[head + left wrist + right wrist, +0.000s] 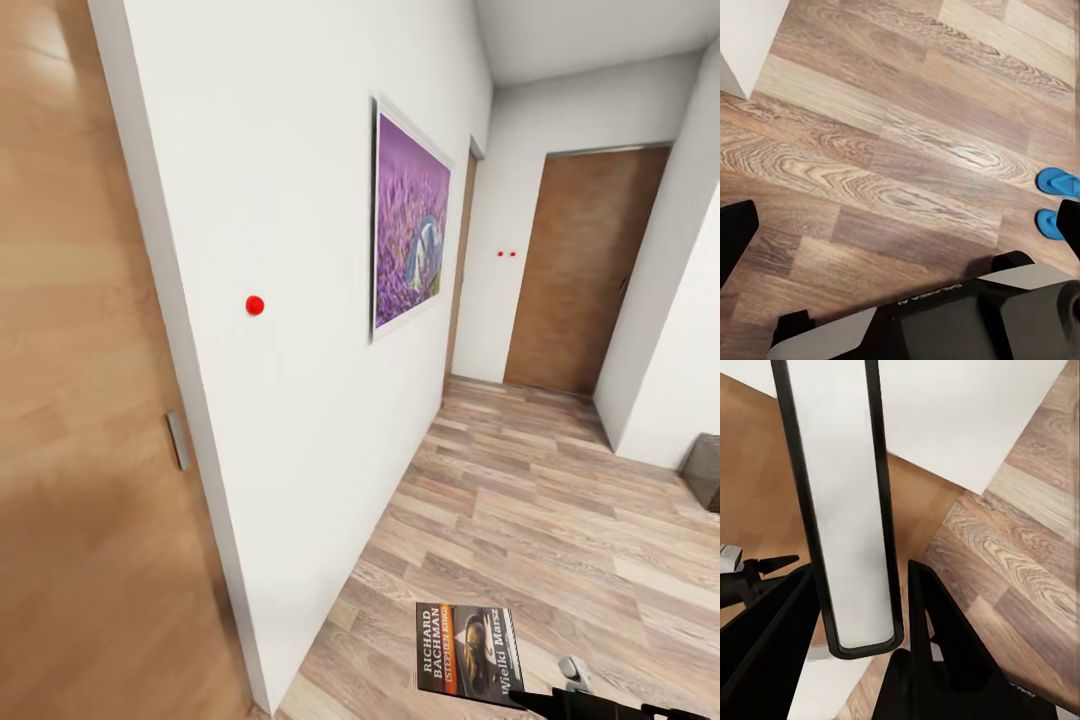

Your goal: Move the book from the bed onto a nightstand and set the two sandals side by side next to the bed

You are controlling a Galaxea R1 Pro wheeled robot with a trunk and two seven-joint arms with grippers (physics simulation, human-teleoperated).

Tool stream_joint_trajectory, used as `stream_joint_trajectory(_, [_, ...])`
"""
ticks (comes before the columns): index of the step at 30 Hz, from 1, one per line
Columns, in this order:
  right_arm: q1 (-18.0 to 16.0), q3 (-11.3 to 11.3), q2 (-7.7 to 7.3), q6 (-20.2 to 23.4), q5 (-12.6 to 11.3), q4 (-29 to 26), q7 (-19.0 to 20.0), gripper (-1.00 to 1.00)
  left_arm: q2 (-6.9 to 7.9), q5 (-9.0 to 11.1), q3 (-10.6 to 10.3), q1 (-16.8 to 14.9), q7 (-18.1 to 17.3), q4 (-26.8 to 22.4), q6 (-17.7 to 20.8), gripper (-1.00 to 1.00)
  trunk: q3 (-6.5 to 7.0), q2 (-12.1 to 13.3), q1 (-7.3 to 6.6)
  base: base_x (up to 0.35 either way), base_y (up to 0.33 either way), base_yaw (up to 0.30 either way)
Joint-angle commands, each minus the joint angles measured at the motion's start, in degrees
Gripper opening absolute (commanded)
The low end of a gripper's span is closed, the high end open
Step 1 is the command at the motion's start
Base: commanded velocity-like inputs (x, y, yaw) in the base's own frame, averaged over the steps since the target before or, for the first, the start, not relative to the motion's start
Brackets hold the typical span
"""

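My right gripper point(545, 700) is shut on the book point(468, 652), a dark paperback with an orange band and "Richard Bachman" lettering, held low over the wood floor. In the right wrist view the book point(844, 510) is edge-on, white pages between black covers, clamped between the black fingers point(937, 630). My left gripper point(904, 225) is open over bare floor with nothing between its fingers. The two blue sandals point(1057, 182) point(1048, 223) lie close together on the floor beside the robot's base point(945, 315). The bed and nightstand are out of view.
A white wall point(300, 300) with a purple painting point(410, 235) runs close on my left, next to a light wooden door point(70, 400). A brown door point(585, 270) closes the far end of the passage. A dark object point(705, 470) juts in at the right. Plank floor stretches ahead.
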Motion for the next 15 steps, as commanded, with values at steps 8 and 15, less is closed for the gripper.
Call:
stream_joint_trajectory(8, [-0.04,0.39,-0.02,0.58,-0.62,-0.02,0.14,-1.00,0.00,-0.57,0.49,0.00,-0.15,0.00,-0.17,1.00,-0.02,-0.04,0.02,0.000,0.000,-0.276])
stream_joint_trajectory(15, [-0.04,0.39,0.02,0.58,-0.62,-0.02,0.14,-1.00,0.00,-0.56,0.49,0.00,-0.15,0.00,-0.17,1.00,-0.02,-0.04,0.02,0.000,0.000,-0.283])
